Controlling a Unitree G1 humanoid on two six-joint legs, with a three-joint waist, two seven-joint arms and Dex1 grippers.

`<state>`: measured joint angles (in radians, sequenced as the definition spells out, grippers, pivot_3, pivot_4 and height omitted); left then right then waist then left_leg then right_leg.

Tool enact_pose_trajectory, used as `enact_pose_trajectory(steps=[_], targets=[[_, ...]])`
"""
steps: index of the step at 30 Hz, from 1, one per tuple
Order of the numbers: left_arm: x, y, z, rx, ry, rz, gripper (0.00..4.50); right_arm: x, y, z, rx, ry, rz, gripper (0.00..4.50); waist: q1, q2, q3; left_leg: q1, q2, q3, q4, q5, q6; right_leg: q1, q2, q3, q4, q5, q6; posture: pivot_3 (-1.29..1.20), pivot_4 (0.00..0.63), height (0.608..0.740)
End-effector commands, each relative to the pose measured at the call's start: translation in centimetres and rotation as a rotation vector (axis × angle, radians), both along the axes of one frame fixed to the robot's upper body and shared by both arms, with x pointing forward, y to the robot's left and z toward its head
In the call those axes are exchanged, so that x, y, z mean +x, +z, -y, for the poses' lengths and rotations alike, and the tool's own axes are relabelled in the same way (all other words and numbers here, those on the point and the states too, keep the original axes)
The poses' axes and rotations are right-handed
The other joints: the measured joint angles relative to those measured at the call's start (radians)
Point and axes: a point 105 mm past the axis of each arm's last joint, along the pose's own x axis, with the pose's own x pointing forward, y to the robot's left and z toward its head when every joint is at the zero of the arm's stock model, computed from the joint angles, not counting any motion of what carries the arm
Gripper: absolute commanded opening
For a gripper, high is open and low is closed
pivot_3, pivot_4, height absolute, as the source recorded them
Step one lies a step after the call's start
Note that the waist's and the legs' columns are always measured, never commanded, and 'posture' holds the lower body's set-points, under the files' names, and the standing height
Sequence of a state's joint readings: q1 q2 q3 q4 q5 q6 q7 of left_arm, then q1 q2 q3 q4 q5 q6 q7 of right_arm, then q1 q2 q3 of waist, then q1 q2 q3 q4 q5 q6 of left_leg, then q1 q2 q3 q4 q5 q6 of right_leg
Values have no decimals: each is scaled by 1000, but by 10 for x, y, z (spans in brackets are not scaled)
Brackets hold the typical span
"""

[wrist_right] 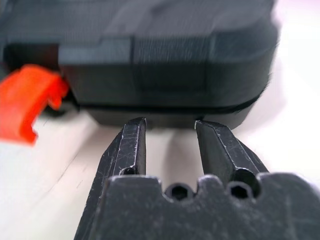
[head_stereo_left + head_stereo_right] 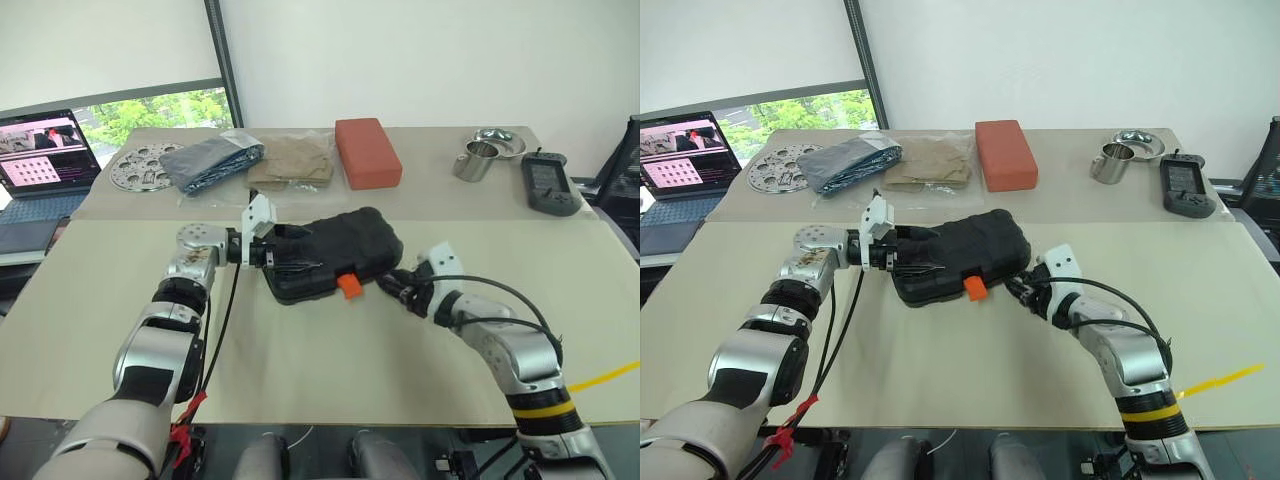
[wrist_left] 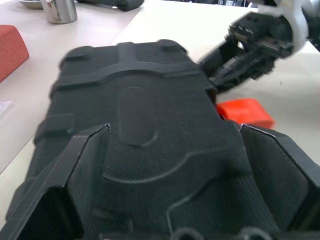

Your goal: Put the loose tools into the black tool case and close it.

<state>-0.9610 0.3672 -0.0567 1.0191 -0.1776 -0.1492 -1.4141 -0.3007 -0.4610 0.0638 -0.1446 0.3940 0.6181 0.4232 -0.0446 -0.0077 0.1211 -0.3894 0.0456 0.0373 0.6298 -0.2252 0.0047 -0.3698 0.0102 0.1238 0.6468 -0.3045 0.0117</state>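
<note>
Your black tool case (image 2: 335, 250) lies closed at the middle of the tabletop (image 2: 300, 360), lid down, its orange latch (image 2: 348, 286) sticking out of the near edge at 6 o'clock. Your left end effector (image 2: 272, 247) stands spread wide at the case's 9 o'clock end, its fingers (image 3: 75, 170) straddling the textured shell. Your right end effector (image 1: 167, 125) sits at the case's 4 o'clock corner with a narrow gap between its fingers, holding nothing, tips just short of the case's side wall. A red-orange block (image 2: 367, 151) lies at 12 o'clock, well apart.
</note>
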Motion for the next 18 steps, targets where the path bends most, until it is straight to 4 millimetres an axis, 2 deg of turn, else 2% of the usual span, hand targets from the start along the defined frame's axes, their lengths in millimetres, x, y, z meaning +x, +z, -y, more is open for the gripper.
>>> enact_pose_trajectory(steps=[1,4,8,9,12,18], targets=[[4,10,1,10,9,42,4473,-1,23,-4,23,22,81,2129,0,0,0,0,0,0,0,0,0,0,0,0,0,0,0,0,150,740],[5,7,2,19,20,38,4500,-10,26,-5,20,46,62,2909,0,0,0,0,0,-1,0,0,0,0,0,0,0,0,0,0,150,740],[8,3,4,23,48,33,4500,-27,40,-9,21,56,44,4315,3,0,0,-1,0,-1,0,0,0,0,0,0,0,0,0,0,150,740],[9,2,5,23,56,32,4500,-33,43,-13,34,68,25,4479,4,0,0,-1,0,-2,-1,0,0,0,0,0,0,0,0,0,150,740],[10,-2,9,36,67,41,4500,-48,43,-27,27,127,-47,4479,5,1,-1,0,0,-2,0,0,0,1,0,0,0,0,0,0,150,740],[11,-3,20,34,61,62,4500,-51,30,-43,18,115,-138,4479,7,1,-1,0,-1,-2,0,0,0,1,0,0,0,-1,2,0,150,740]])
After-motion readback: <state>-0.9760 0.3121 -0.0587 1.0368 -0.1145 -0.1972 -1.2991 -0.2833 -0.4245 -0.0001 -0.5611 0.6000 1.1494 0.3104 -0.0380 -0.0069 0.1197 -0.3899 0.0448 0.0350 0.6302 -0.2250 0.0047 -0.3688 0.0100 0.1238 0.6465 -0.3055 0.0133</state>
